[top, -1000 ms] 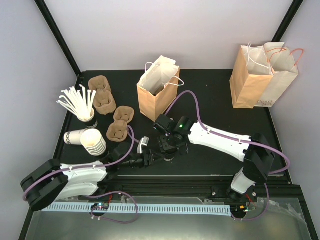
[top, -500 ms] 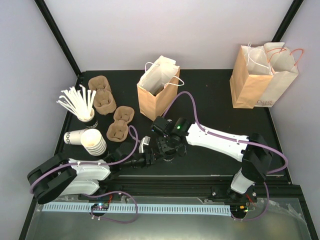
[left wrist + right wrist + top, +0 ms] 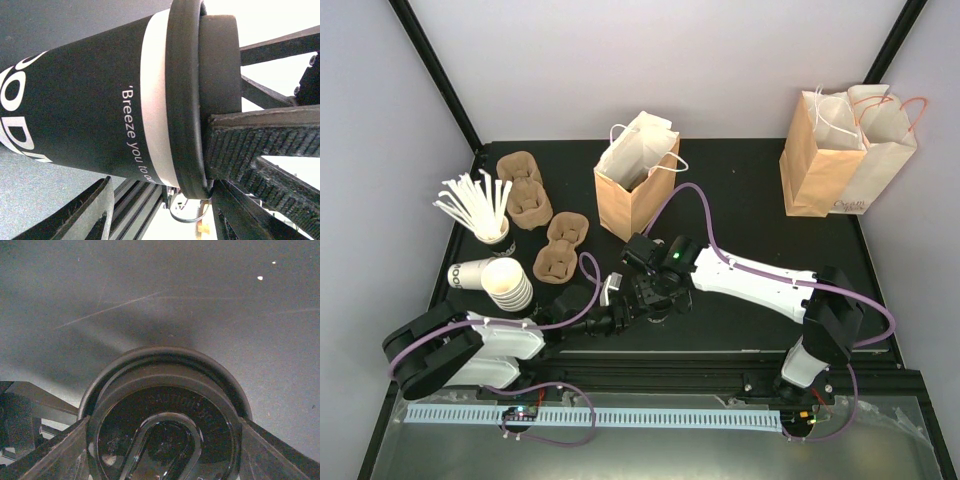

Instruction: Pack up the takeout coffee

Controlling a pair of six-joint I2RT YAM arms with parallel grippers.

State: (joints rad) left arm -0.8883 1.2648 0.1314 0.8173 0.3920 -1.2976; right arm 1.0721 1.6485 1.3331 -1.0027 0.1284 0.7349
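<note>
The takeout coffee (image 3: 90, 100) stands on the black table (image 3: 750, 190) near the front middle, black-banded with white print and a black lid (image 3: 165, 390). From above it is almost wholly hidden under my right gripper (image 3: 656, 298). That gripper comes down over the lid, its two fingers (image 3: 267, 450) pressed against opposite sides of the rim. My left gripper (image 3: 623, 314) reaches in from the left at the cup's side. Its lower finger (image 3: 87, 212) stands a little off the cup wall; the other finger is close to the lid's rim.
An open brown paper bag (image 3: 635, 190) stands just behind the cup, and two more bags (image 3: 845, 150) are at the back right. On the left are pulp carriers (image 3: 525, 190), a stack of lidless cups (image 3: 508, 283) and a cup of white stirrers (image 3: 475, 205).
The left arm has slid right, bringing its gripper closer to the cup, and its jaws have narrowed a little. The right gripper shifted slightly left over the lid.
</note>
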